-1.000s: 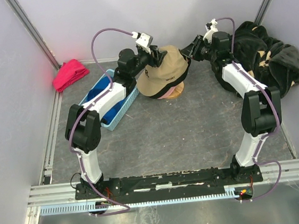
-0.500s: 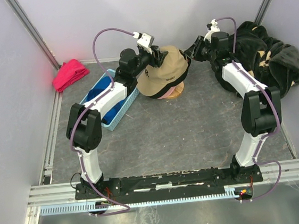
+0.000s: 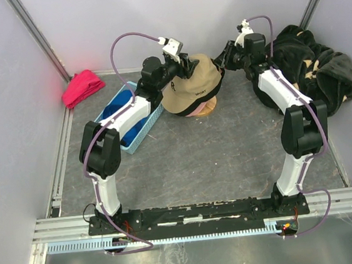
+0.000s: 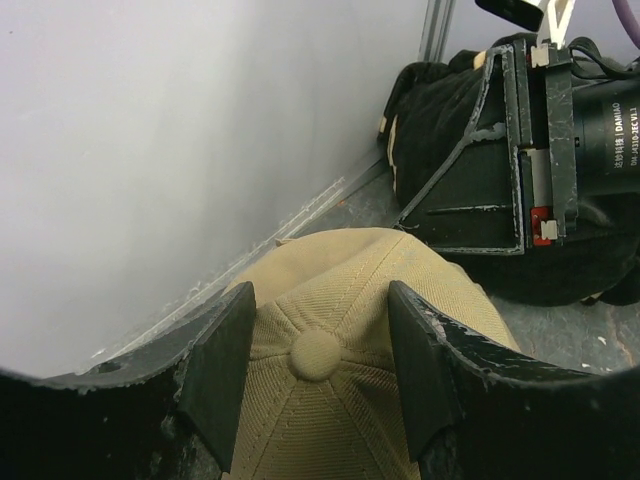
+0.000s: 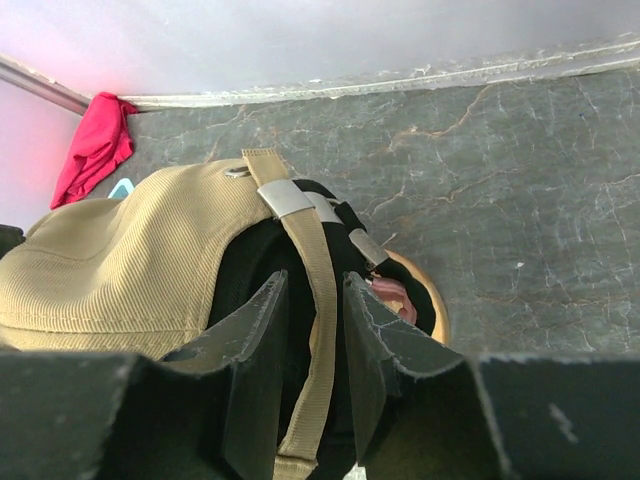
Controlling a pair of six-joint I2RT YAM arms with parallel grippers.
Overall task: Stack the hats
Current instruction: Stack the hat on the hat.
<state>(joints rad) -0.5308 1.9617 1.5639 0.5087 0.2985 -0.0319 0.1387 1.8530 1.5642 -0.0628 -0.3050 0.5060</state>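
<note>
Tan cap (image 3: 191, 87) is sitting on top of a pile at the back-centre of the desk (image 3: 216, 153), w/ a pink cap (image 3: 193, 112) peeking out underneath and a black cap (image 5: 385, 268) showing inside it. L gripper (image 4: 318, 310) is hovering at the tan cap's crown, fingers (image 4: 222, 370) spread wide either side of the top button. R gripper (image 5: 313, 290) is sitting at the cap's rear, partly parted, w/ the tan back strap (image 5: 300, 230) running between its fingers; can't tell if it's pinching it. Blue basket (image 3: 156, 118) is lying just left of the pile, a red cloth (image 3: 83, 87) in the far-left corner, and black fabric (image 3: 320, 69) at far right.
</note>
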